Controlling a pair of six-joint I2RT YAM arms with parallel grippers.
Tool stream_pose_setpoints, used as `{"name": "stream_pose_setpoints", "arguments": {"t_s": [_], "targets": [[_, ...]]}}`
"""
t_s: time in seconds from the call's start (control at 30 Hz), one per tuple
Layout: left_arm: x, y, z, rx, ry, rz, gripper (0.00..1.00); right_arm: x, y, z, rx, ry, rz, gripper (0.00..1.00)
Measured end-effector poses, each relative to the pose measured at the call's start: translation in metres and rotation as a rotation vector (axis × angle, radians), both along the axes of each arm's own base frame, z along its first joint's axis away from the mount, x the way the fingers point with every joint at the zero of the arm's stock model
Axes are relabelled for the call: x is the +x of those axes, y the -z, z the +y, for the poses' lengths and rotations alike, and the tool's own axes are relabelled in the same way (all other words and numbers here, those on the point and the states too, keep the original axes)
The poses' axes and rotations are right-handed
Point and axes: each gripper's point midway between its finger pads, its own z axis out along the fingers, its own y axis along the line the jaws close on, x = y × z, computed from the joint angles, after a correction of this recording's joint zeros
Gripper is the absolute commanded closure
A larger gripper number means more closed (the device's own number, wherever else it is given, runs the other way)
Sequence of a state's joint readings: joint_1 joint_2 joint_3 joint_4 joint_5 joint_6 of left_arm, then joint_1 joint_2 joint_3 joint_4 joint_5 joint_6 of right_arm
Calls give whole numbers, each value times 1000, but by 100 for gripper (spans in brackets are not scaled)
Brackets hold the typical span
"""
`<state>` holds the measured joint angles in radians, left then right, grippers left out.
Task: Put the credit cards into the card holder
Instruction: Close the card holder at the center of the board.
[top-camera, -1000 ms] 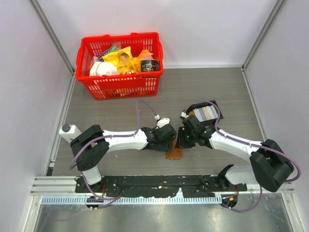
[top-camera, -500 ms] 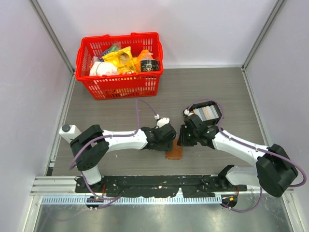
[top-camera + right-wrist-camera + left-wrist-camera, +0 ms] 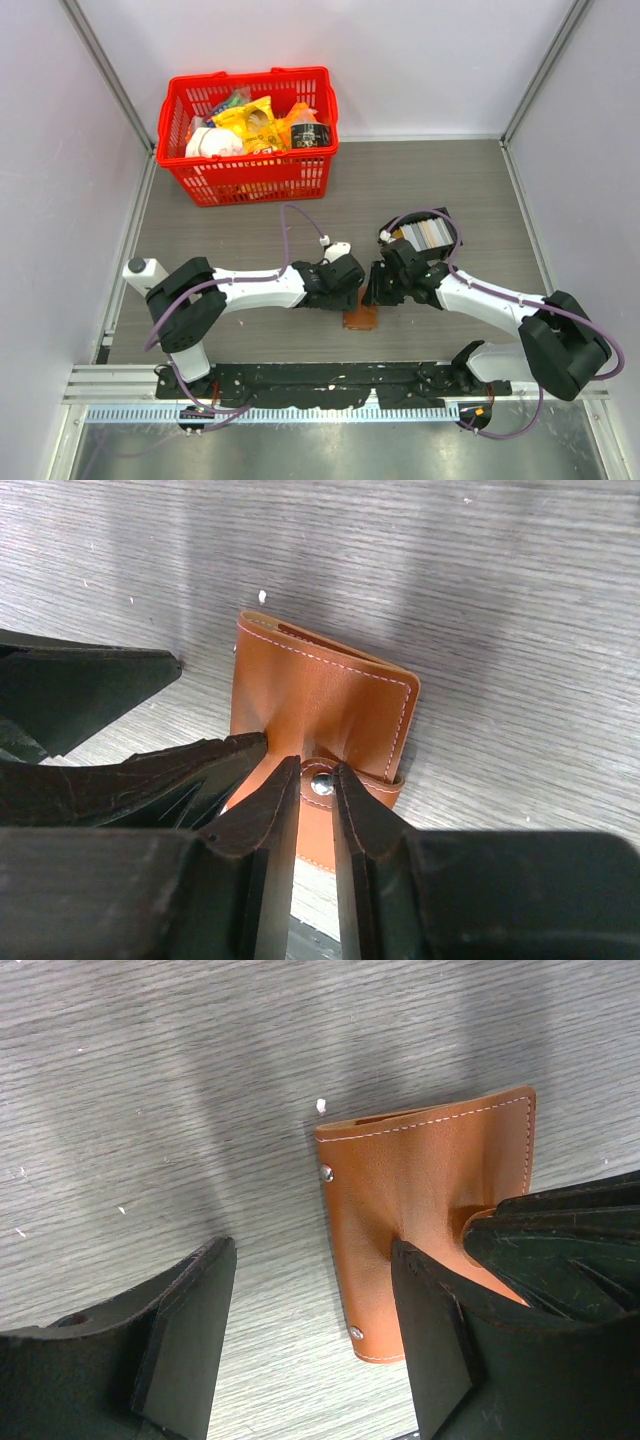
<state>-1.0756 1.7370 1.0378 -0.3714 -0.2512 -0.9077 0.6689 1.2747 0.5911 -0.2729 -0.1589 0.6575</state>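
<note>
The card holder (image 3: 361, 319) is a brown leather wallet lying closed on the table between the two arms, also seen at card holder (image 3: 425, 1185) and card holder (image 3: 320, 695). My left gripper (image 3: 310, 1252) is open. Its right finger (image 3: 435, 1340) presses down on the leather and its left finger stands over bare table. My right gripper (image 3: 318, 785) has its narrow jaws closed on the snap tab (image 3: 322, 783). The credit cards (image 3: 424, 233) stand in a black tray behind the right gripper (image 3: 374, 297), away from both grippers.
A red basket (image 3: 248, 135) full of packets stands at the back left. The black tray (image 3: 445, 216) sits right of centre. Walls enclose the table on three sides. A black rail (image 3: 330, 378) runs along the near edge by the arm bases.
The right arm's elbow swung outward and came back. Both grippers stayed at the card holder. The left jaws opened a little wider.
</note>
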Motion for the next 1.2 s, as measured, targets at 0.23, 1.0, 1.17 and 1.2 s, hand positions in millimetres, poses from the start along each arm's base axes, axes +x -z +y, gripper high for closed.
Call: {"name": "stream_pose_setpoints", "arguments": {"t_s": [0.23,1.0,1.17,1.2], "targets": [[1,0,0,-1,-2,2,33,0,1,1,17,1,-1,78],[0,0,0,0,-2,5,33,-3,4,2,-68,-3,-131,91],[0,0,0,-1,-3,6,33,-6,4,2,-84,37,-195,92],[0,0,0,-1,-4,6,33,-8,4,2,-81,45,-204,92]]}}
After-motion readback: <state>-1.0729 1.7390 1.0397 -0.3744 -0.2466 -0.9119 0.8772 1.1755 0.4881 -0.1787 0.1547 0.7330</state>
